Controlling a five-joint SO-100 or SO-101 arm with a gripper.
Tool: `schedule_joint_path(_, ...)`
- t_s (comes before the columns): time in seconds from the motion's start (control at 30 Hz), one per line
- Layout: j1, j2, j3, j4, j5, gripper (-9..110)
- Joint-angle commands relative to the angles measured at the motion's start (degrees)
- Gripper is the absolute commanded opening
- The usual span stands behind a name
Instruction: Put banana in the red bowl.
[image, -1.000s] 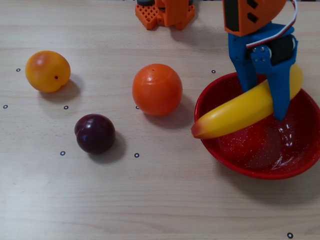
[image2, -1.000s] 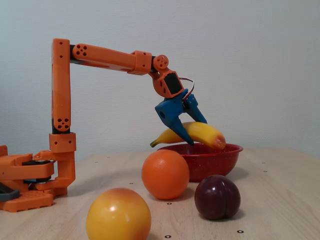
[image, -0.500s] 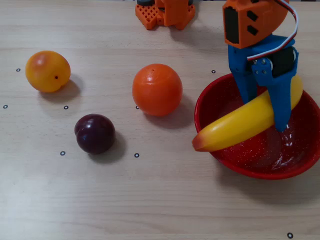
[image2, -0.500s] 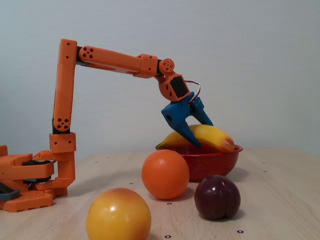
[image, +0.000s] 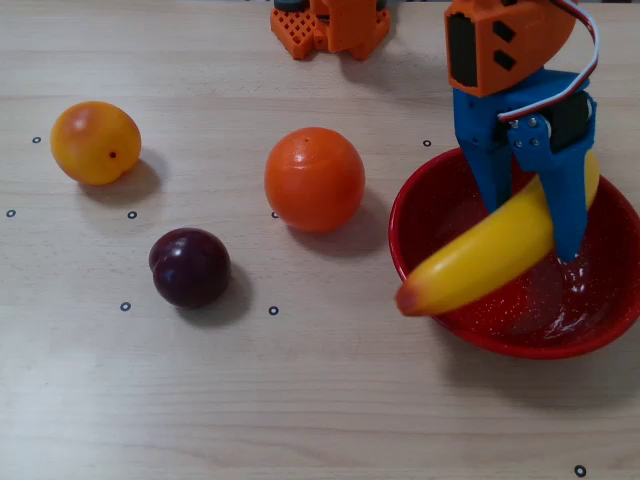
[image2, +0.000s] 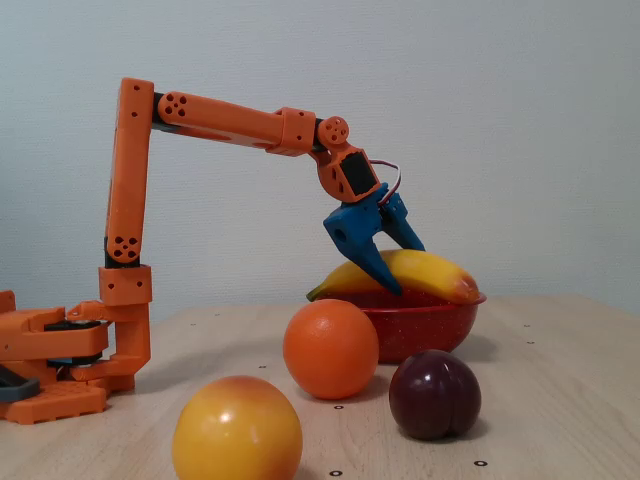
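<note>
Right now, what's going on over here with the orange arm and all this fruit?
The arm's blue pincer straddles a banana and is setting it into the red bowl. The banana lies across the bowl, its orange end poking over the rim, and the fingers look slightly parted, so I can't tell if it's released. An orange, a plum and a yellow-orange fruit sit untouched on the table.

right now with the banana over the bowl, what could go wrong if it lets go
The banana lies across the bowl, its orange end jutting past the near rim in the overhead view, so on release it may tip out onto the table. The gripper straddles it closely, so a finger might drag it on withdrawal. If it rolls out, it could bump the orange.
</note>
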Motion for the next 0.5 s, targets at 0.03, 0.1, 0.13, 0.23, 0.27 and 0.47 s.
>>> schedule_joint_path(0.03,2.0,3.0,-6.3,1.3,-1.3,26)
schedule_joint_path(0.1,2.2,3.0,-6.2,1.4,-1.3,28)
schedule_joint_path(0.13,2.2,3.0,-6.2,1.5,-1.3,28)
schedule_joint_path(0.23,2.3,3.1,-6.2,1.6,-1.4,29)
schedule_joint_path(0.27,2.3,3.1,-6.3,1.6,-1.3,30)
schedule_joint_path(0.47,2.4,3.3,-7.2,1.7,-1.1,30)
